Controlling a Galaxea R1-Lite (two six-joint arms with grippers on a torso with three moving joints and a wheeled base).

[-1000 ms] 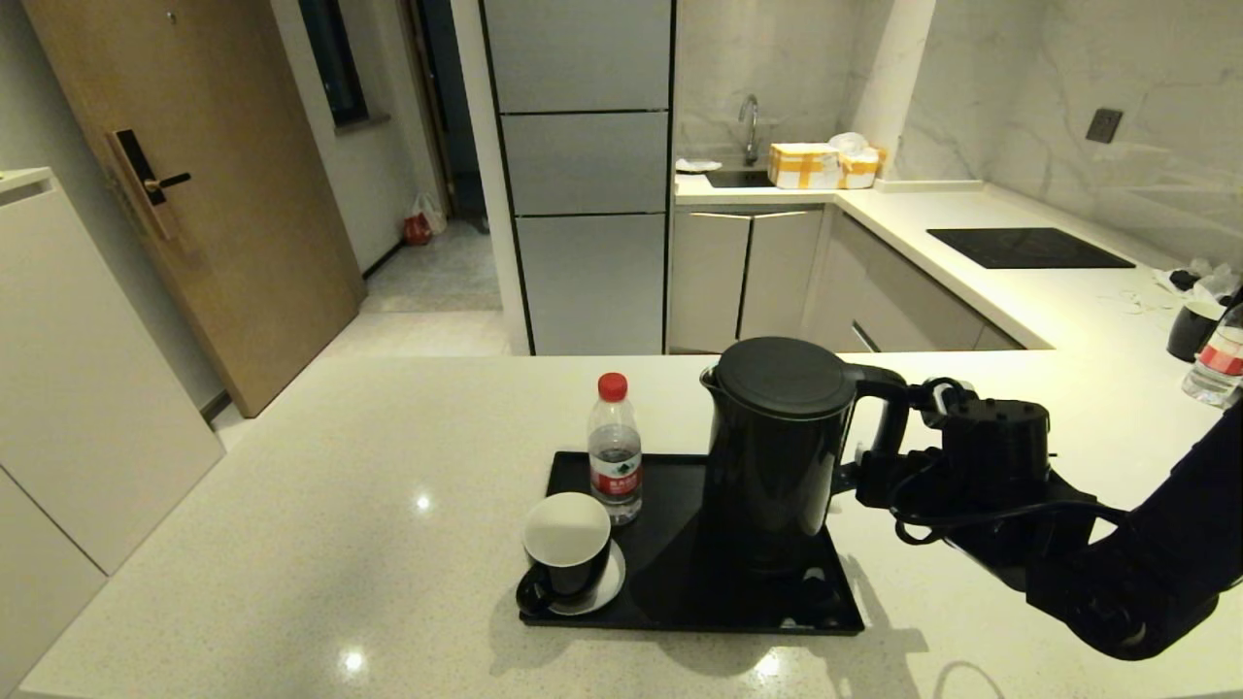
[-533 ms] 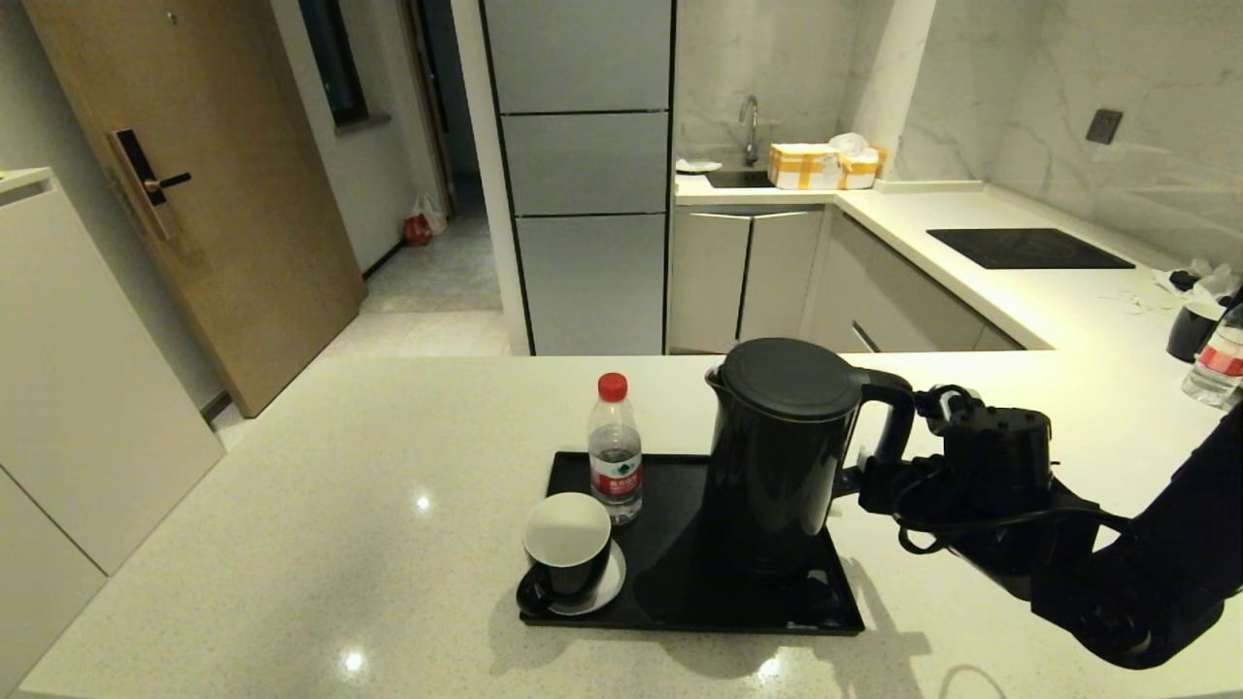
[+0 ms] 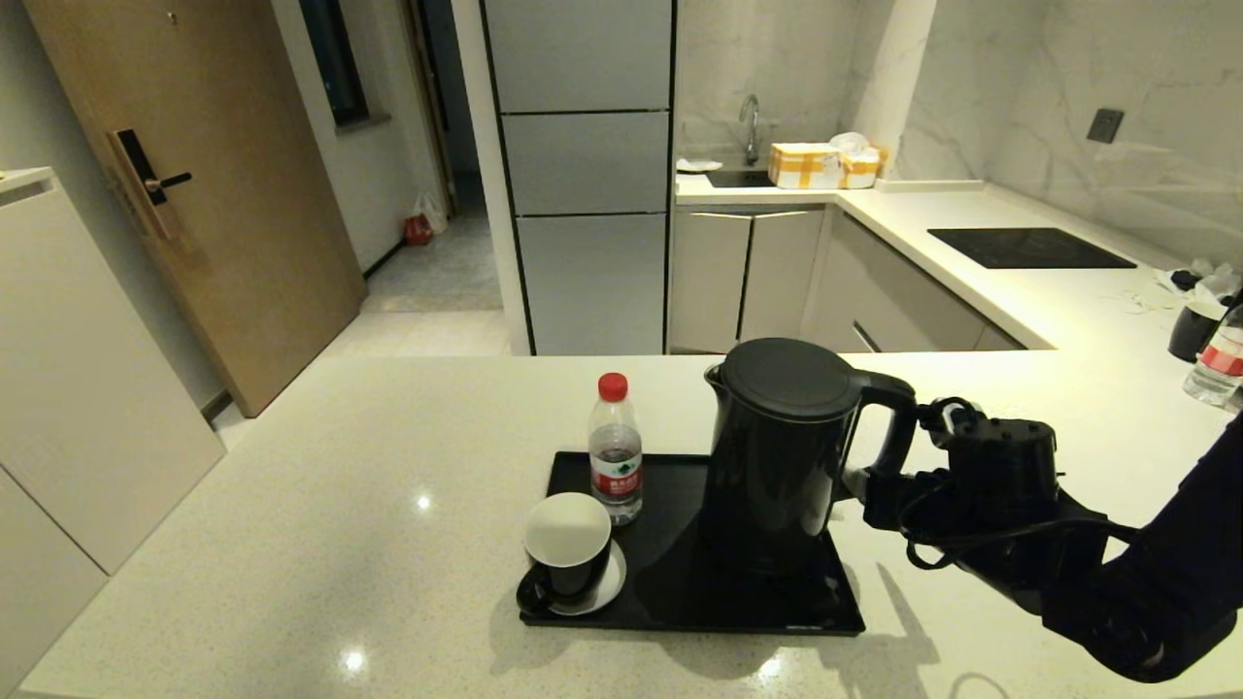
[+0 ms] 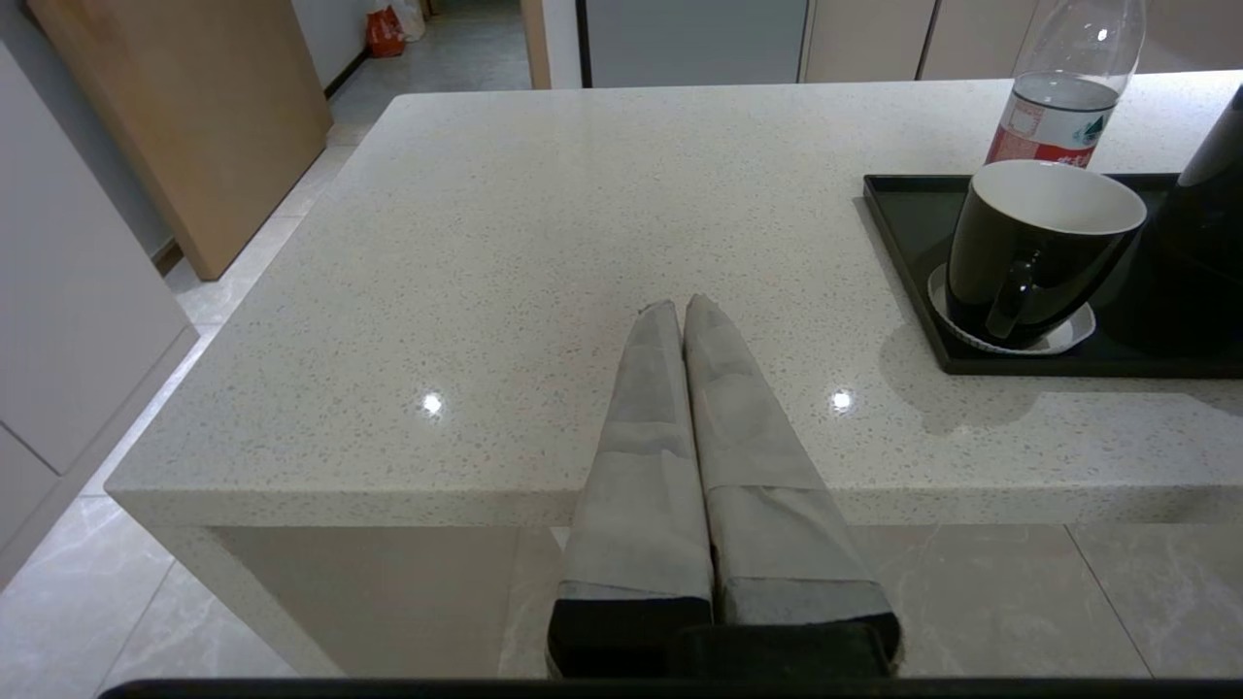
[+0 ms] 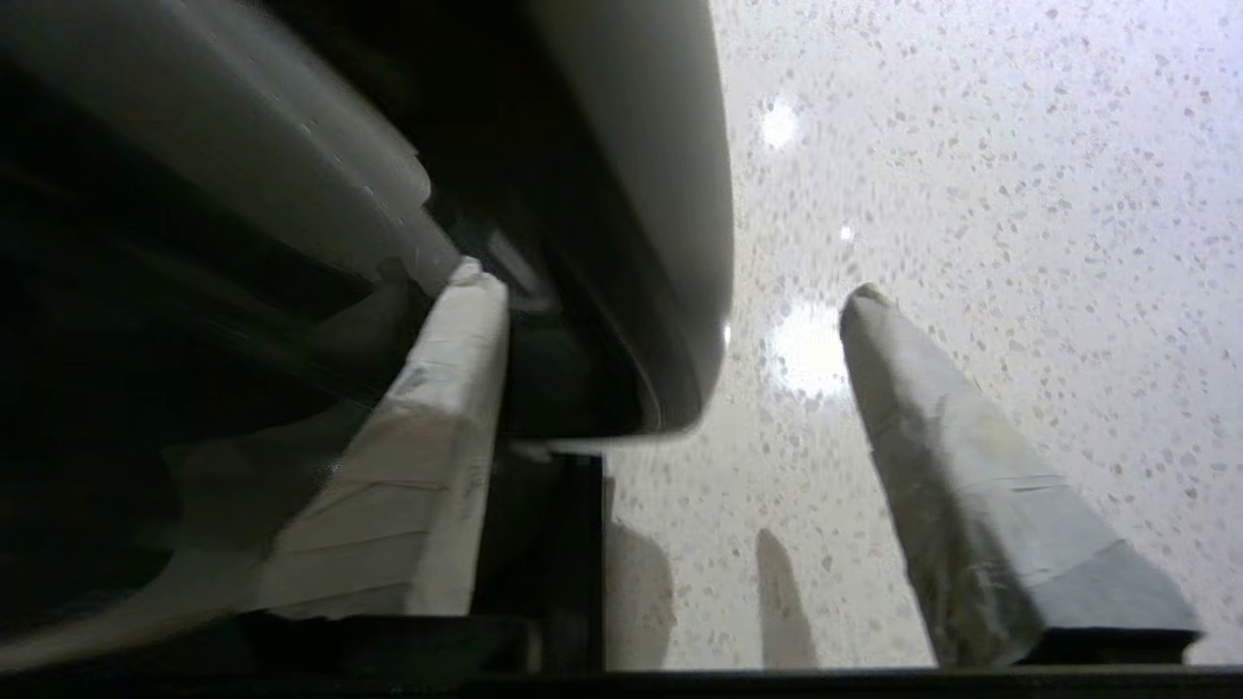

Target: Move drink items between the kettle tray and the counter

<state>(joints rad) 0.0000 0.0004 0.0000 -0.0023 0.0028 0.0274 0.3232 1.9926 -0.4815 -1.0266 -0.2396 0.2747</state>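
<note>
A tall glossy black kettle stands upright on the right half of the flat black tray, which lies on the cream speckled counter. My right gripper is level with the lower part of the kettle's loop handle. In the right wrist view this gripper is open: the handle passes between the taped fingers, with a wide gap to the other finger. My left gripper is shut and empty, parked above the counter's near edge, left of the tray.
A black cup with white inside sits on a saucer at the tray's front left. A red-capped water bottle stands behind it. At the far right are another dark cup and bottle. A black hob panel is set into the back counter.
The kettle has shifted slightly to the right over the tray. My right arm has drawn a little to the right and lower with it. The left arm has not moved.
</note>
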